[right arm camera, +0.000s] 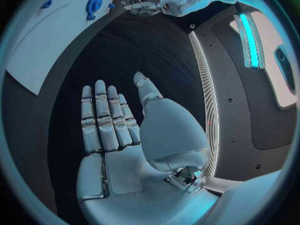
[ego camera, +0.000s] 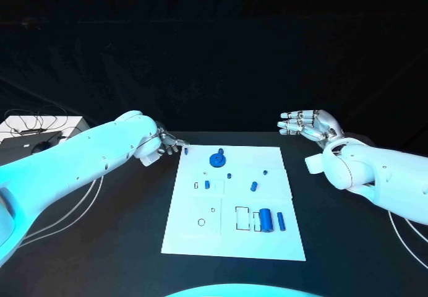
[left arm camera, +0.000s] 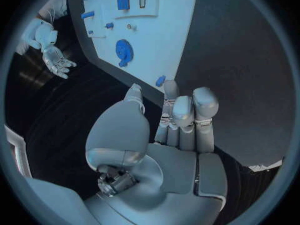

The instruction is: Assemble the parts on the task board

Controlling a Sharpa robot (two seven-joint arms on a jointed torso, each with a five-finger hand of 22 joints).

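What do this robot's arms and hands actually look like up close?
Both arms are smooth, rounded white shells. Thin cables hang under them. The left robot hand and right robot hand are silver metal with broad palm plates, segmented fingers and a bulky thumb base.

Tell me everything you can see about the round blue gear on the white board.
The gear is a round blue wheel, plastic by its look, with fine teeth around its rim and a raised stub at its centre. A small blue tab sticks out at its far edge. It lies flat near the far end of the white board, towards the left robot hand. Neither robot hand touches it.
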